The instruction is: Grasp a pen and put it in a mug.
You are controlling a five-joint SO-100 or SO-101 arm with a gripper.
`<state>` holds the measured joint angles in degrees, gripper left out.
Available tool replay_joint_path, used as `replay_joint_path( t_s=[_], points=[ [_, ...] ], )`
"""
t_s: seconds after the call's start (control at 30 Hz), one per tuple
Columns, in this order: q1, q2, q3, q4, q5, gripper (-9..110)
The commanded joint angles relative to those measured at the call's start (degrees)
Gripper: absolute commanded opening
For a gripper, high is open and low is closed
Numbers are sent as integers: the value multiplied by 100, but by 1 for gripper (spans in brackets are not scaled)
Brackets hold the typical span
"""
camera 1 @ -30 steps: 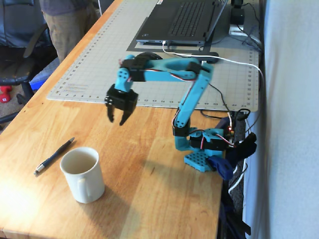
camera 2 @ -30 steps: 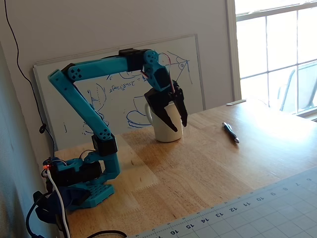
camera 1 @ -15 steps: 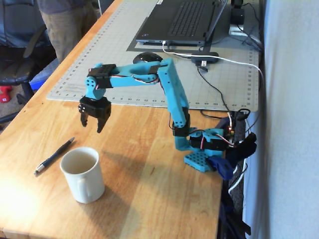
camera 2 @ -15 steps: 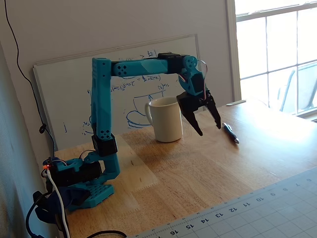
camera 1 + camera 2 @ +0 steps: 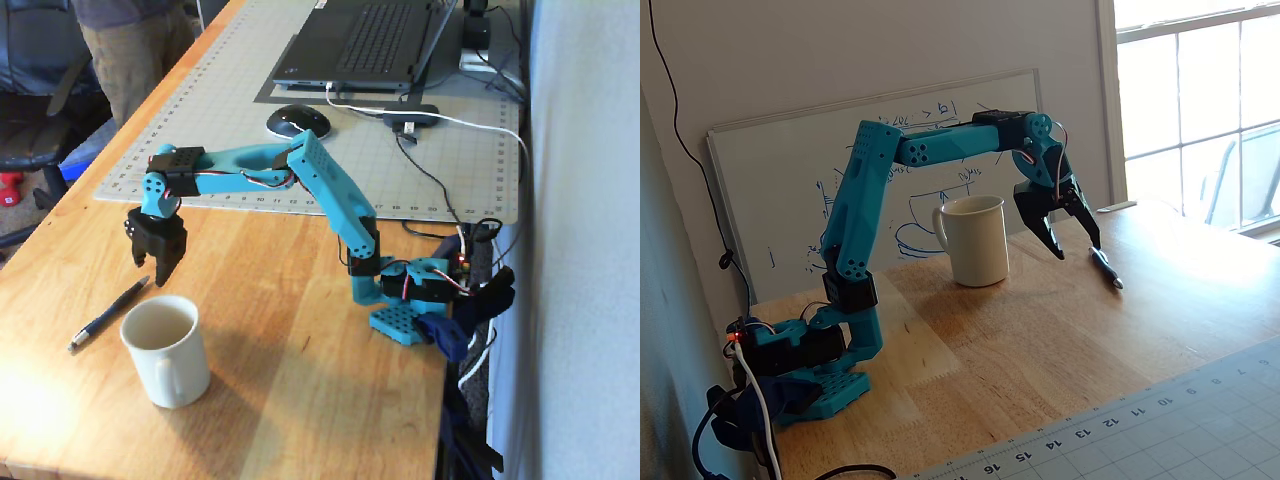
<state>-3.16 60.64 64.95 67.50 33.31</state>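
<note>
You see the pen (image 5: 1105,269) only in part in a fixed view, its upper end tucked behind the pincer (image 5: 1077,246). The mug (image 5: 975,240) hides its handle's far side there. In the other fixed view, the laptop (image 5: 370,40) runs off the top edge, and the person (image 5: 125,45) is cut off above the waist. The whiteboard (image 5: 780,190) scribbles stay too faint for you to read.

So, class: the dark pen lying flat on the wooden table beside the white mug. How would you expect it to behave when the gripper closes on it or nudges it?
The pen looks slim and straight, so probably stiff and light. Its round barrel lies flat on smooth wood, so a sideways nudge may roll it. The open gripper above one end could make it pivot or slip if pinched off-centre.
</note>
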Motion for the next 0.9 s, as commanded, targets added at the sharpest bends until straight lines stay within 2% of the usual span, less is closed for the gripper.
replay_joint_path(
  t_s=[0.0,0.57,0.87],
  points=[
    [-79,-88,-800,-62,264,22],
    [141,-1696,-2725,-70,343,22],
    [290,-2162,-3023,-70,343,22]
  ],
)
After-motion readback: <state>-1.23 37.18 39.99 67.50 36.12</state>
